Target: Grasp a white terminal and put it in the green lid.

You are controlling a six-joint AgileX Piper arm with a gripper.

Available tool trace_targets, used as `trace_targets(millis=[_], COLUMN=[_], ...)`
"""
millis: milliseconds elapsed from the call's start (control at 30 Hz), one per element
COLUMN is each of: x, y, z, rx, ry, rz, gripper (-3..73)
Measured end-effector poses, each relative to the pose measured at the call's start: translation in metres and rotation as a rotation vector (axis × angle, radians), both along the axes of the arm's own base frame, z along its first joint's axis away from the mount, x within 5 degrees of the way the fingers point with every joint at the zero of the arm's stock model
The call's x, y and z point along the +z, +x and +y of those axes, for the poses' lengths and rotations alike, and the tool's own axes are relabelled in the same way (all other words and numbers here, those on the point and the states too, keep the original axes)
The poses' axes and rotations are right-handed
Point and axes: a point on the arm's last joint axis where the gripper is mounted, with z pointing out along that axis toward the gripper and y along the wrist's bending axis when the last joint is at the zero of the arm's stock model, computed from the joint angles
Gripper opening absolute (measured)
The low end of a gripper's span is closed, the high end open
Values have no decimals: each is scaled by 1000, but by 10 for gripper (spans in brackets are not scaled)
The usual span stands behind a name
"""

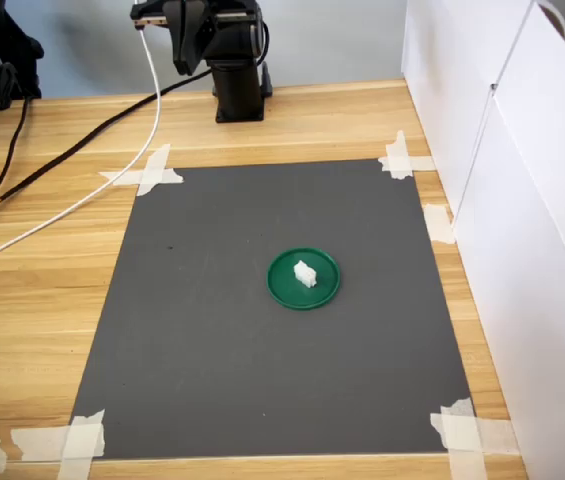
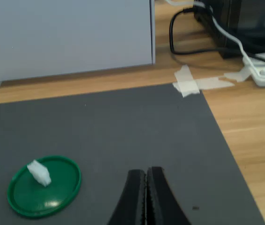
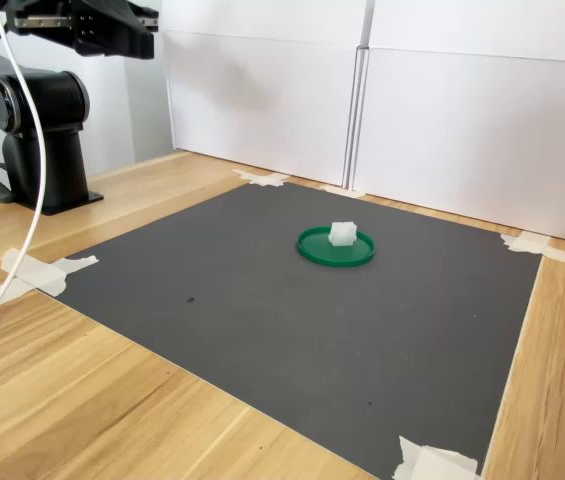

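The white terminal point(image 1: 305, 273) lies inside the green lid point(image 1: 287, 288), a little off its centre, on the dark mat; both exterior views show it there, terminal point(image 3: 342, 233) on lid point(image 3: 314, 251). In the wrist view the terminal point(image 2: 39, 172) rests on the lid point(image 2: 57, 192), and my gripper point(image 2: 146, 172) hovers high above the mat beside the lid, well apart from it. Its two black fingers are pressed together with nothing between them. The arm point(image 1: 212, 35) is drawn back over its base at the table's far edge.
The dark grey mat point(image 1: 212, 350) is taped at its corners to a wooden table point(image 1: 42, 300). White panels point(image 1: 522, 200) wall off the first exterior view's right. Black and white cables point(image 1: 112, 150) trail across the wood at the first exterior view's left.
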Motion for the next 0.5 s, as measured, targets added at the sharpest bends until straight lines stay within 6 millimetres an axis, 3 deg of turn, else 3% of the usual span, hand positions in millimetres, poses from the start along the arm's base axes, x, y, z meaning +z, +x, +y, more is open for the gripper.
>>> trace_targets(millis=[167, 500], x=[-19, -20], y=[-6, -10], z=[0, 0], rx=[-1, -3], ry=[1, 1], rz=[-3, -23], gripper=[-21, -21])
